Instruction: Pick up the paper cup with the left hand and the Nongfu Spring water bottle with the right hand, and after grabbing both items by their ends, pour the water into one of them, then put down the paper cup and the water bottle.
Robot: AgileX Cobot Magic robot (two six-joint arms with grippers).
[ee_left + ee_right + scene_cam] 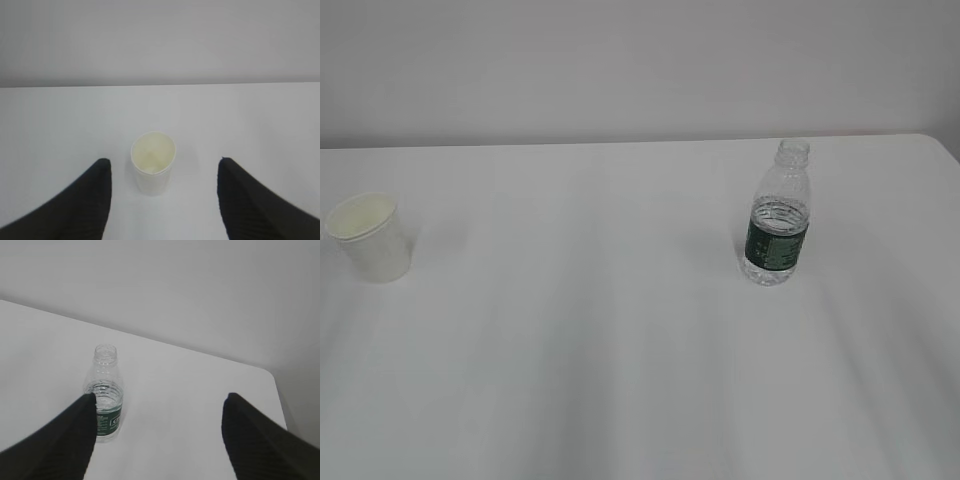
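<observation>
Cup: the paper cup (370, 236) stands upright near the left edge of the white table (600, 330), its cream inside showing; nothing touches it.
Cup, left wrist view: the paper cup (152, 163) sits on the table ahead of the left hand (162, 192), roughly centred between the two dark fingers (85, 202) and clear of both.
Left hand: jaws spread wide, holding nothing; only the two fingertips show at the bottom of its own view.
Bottle: the Nongfu Spring water bottle (778, 215) stands upright on the right half of the table, well apart from the cup, neck open with no cap, dark green label band round its lower body.
Water: the water (780, 222) seems to reach about the top of the label, though the clear plastic makes the level hard to read.
Bottle, right wrist view: the bottle (103, 392) stands just beside the left finger (65, 440) of the right hand (160, 432), off to one side of the gap; whether they touch I cannot tell.
Right hand: jaws wide apart, nothing held.
Exterior view: neither arm appears.
</observation>
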